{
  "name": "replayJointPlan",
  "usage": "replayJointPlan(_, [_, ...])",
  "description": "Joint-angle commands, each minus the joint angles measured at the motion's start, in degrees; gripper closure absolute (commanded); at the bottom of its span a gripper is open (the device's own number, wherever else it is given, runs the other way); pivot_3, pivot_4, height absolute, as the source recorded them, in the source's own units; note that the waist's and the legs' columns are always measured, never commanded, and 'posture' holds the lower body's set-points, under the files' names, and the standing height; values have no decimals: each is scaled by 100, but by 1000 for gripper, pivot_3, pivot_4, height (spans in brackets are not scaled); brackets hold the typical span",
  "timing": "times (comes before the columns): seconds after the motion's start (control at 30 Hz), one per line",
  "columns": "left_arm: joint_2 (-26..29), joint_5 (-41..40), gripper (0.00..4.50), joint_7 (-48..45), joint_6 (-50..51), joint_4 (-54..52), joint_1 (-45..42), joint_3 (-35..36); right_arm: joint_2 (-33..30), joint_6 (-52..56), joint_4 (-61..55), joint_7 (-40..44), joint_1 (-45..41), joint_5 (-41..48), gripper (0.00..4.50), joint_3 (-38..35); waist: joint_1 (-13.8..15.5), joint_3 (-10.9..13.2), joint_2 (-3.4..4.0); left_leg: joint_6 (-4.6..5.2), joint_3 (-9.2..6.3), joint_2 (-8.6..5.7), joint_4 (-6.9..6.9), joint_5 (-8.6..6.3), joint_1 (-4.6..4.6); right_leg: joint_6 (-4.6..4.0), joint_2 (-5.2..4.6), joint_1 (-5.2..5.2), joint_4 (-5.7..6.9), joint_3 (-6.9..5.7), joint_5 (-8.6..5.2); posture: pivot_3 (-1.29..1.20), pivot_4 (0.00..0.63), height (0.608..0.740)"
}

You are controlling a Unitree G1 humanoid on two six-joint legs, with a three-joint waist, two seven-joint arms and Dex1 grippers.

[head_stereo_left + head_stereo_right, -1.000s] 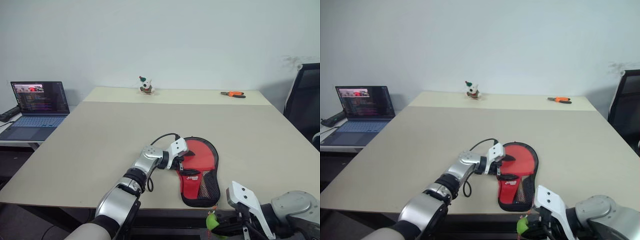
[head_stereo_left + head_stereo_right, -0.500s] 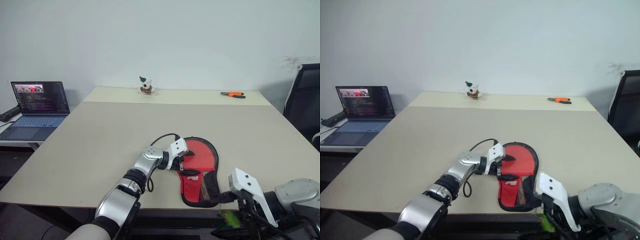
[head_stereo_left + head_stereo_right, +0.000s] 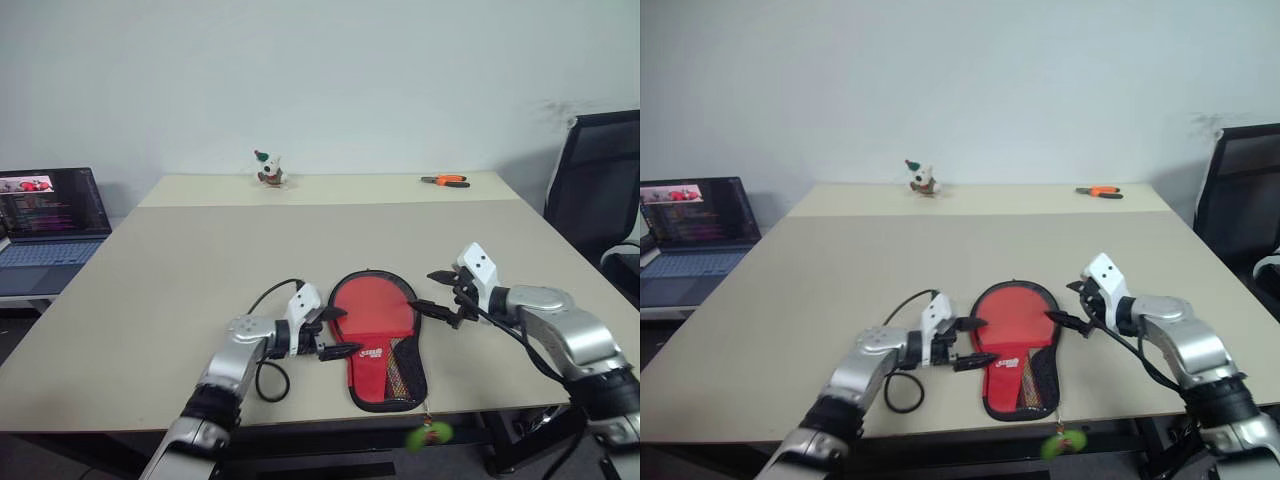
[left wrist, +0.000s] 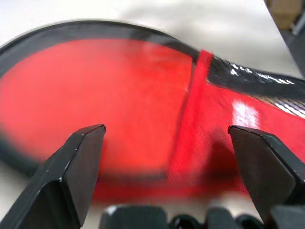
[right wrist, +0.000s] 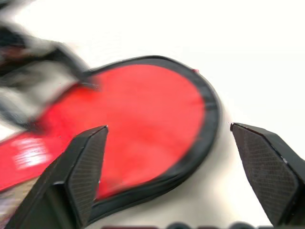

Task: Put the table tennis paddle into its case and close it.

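Paddle in closed case, both grippers spread beside it

The case (image 3: 385,352) lies closed & flat near the front edge of the tabletop (image 3: 200,270), w/ the table tennis paddle (image 3: 372,308) resting inside its red cover, round face toward 12 o'clock, handle end toward 6 o'clock by the black mesh part. The left gripper (image 3: 330,331) is at 9 o'clock of the case, fingers spread wide, holding nothing, tips just beside the case's neck. The right gripper (image 3: 440,295) is at 3 o'clock of the case, fingers spread wide too, holding nothing, just beside the case rim. A small green ball (image 3: 430,433) hangs below the front edge at 6 o'clock. Far back: a little toy (image 3: 267,168) at 12 o'clock, orange pliers (image 3: 446,181) at 1 o'clock. A laptop (image 3: 45,213) sits off at 10 o'clock.
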Motion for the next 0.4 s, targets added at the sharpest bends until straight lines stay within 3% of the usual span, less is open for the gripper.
replayJointPlan(0.03, [308, -428, 0, 452, 649, -1353, 562, 552, 42, -881, 1117, 318, -461, -343, 16, -142, 60, 16, 9, 0, -1, 0, 1, 0, -1, 0, -1, -1, -1, -2, 0, 0, 150, 740])
replayJointPlan(0.2, [508, -577, 0, 986, 1096, -2271, 952, 756, -175, -1666, 2670, 728, -1013, -617, 16, -356, 131, 38, 19, 0, -8, -15, 8, 0, -7, -2, -21, 5, -3, -7, 2, 0, 150, 740])
replayJointPlan(0.4, [753, -529, 0, 1563, 673, -2296, 1544, 1311, -304, -1932, 2747, 796, -950, -943, 16, -395, 45, 42, 27, 0, 6, -3, 0, 0, 0, -5, -34, 2, -5, 0, 4, 0, 150, 740])
